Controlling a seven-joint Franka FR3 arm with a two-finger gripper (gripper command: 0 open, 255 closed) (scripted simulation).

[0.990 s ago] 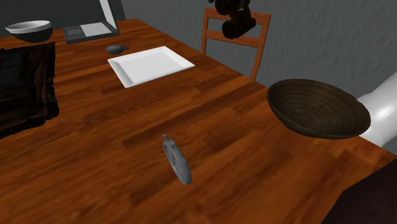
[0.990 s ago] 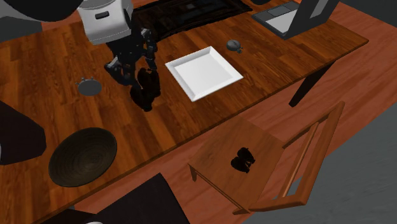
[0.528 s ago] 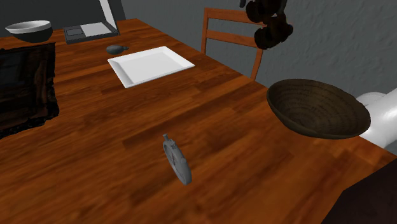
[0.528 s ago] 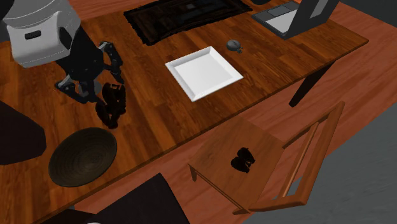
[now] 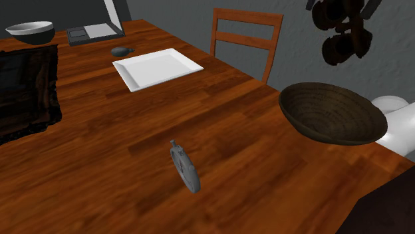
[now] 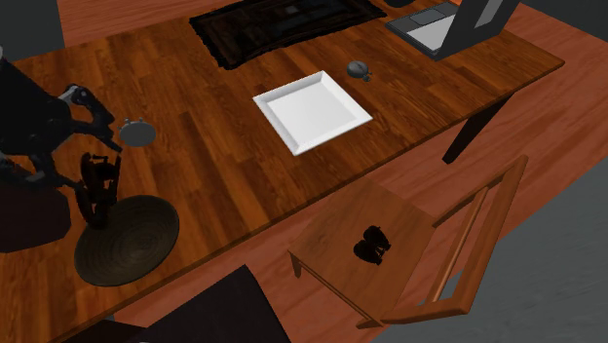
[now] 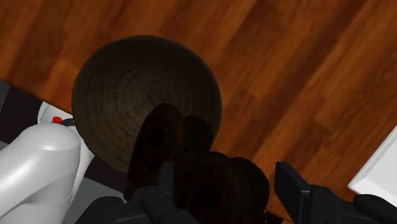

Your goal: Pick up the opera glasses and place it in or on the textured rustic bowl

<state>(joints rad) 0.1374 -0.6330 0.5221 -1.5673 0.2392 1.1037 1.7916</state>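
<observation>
claw (image 5: 340,18) clamped on opera glasses (image 5: 340,48), long axis roughly vertical. textured dark bowl (image 5: 326,136) lay directly beneath, its centre apparently slightly offset from the claw.

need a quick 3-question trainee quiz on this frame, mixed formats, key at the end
1. True or false: the opera glasses already rest inside the dark ribbed bowl.
2. Multiple choice: the white plate on the table is A) round, B) square, C) oval.
3. Fill in: looking along the gripper in the wrist view, the thing beyond the glasses is the ____.

Key:
1. False: they hang in the air, clasped in the gripper.
2. B.
3. Bowl.
</observation>
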